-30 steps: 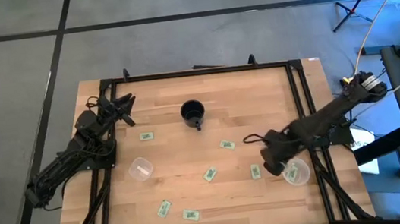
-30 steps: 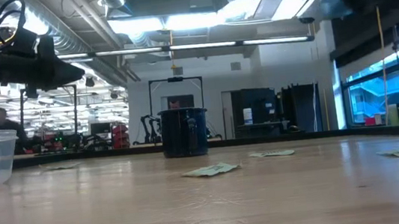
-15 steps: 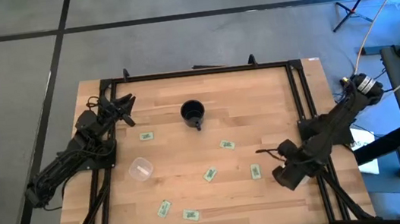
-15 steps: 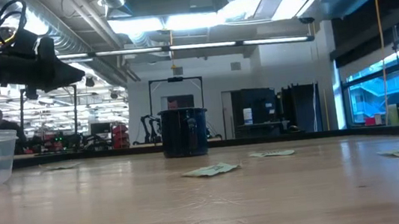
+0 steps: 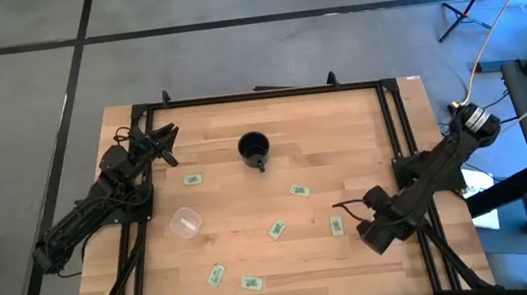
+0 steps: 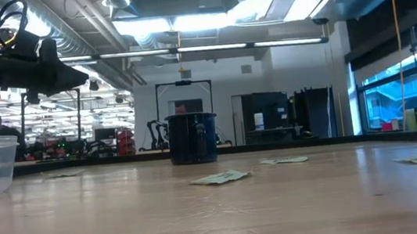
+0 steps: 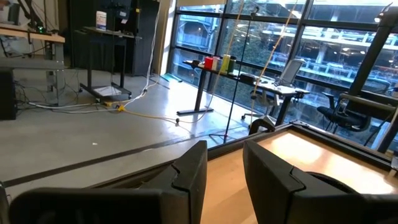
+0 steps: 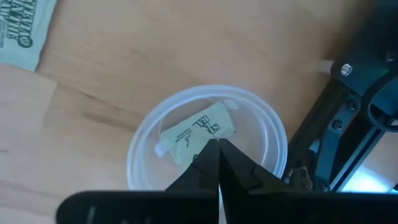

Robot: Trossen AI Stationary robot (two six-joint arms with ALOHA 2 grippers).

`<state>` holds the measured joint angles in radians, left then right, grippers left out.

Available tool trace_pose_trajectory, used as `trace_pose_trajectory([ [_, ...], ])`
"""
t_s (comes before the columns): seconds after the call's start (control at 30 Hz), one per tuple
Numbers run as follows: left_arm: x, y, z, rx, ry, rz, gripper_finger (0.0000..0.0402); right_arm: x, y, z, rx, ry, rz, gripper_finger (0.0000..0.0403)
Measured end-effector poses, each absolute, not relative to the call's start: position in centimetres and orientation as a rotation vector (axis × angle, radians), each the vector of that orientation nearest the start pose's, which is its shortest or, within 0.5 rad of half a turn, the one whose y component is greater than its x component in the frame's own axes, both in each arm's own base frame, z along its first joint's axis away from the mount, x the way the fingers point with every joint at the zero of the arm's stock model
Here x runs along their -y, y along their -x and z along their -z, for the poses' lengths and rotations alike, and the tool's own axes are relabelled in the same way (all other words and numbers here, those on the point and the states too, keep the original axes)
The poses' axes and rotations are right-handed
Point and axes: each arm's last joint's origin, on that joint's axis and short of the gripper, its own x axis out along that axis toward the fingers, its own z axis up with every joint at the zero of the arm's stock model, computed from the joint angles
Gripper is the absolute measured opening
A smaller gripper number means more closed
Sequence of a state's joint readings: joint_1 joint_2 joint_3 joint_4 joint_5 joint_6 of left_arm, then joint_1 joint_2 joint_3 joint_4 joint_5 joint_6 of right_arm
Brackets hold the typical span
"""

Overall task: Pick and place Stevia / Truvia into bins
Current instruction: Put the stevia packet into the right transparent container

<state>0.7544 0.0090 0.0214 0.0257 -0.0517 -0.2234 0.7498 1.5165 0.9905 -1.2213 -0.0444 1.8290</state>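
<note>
Right wrist view: my right gripper (image 8: 218,148) hangs pinched together, empty, over a clear bin (image 8: 207,147) holding one sachet (image 8: 198,132). Remaining sachets (image 5: 276,230) lie flat on the table (image 5: 342,128) (featherlight, limp; pinch an edge).

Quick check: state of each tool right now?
Left tool: open, empty, parked at the table's far left corner.
Right tool: shut, empty, above a cup holding one sachet.

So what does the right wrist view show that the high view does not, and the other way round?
Only the right wrist view: a clear cup with one packet inside, below the right gripper, jaws shut. Only the high view: the black mug, the other cup, the left gripper waiting far left. Both: the table and a loose packet.
</note>
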Motion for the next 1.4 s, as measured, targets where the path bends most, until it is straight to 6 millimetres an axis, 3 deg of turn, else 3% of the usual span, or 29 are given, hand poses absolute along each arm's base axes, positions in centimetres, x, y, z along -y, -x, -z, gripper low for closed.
trace_pose_trajectory([
  [0.53,-6.7,-7.0,-17.3,0.127,0.197,-0.799,0.0100,-15.8,-16.9,-19.5,-1.489,-0.675,1.012,0.0039],
  [0.9,-6.7,-7.0,-17.3,0.127,0.198,-0.799,0.0100,-15.5,-16.5,-20.7,-1.554,-0.644,1.075,0.0113],
  [1.03,-6.7,-7.0,-17.3,0.127,0.197,-0.798,0.0100,-15.6,-17.5,-22.5,-1.516,-0.605,0.994,0.0123],
  [1.17,-6.7,-7.0,-17.3,0.128,0.197,-0.798,0.0100,-15.6,-19.1,-23.9,-1.368,-0.528,0.856,0.0123],
  [1.4,-6.7,-7.0,-17.3,0.128,0.197,-0.799,0.0100,-13.8,-21.3,-23.4,-1.349,-0.443,0.722,0.0123],
])
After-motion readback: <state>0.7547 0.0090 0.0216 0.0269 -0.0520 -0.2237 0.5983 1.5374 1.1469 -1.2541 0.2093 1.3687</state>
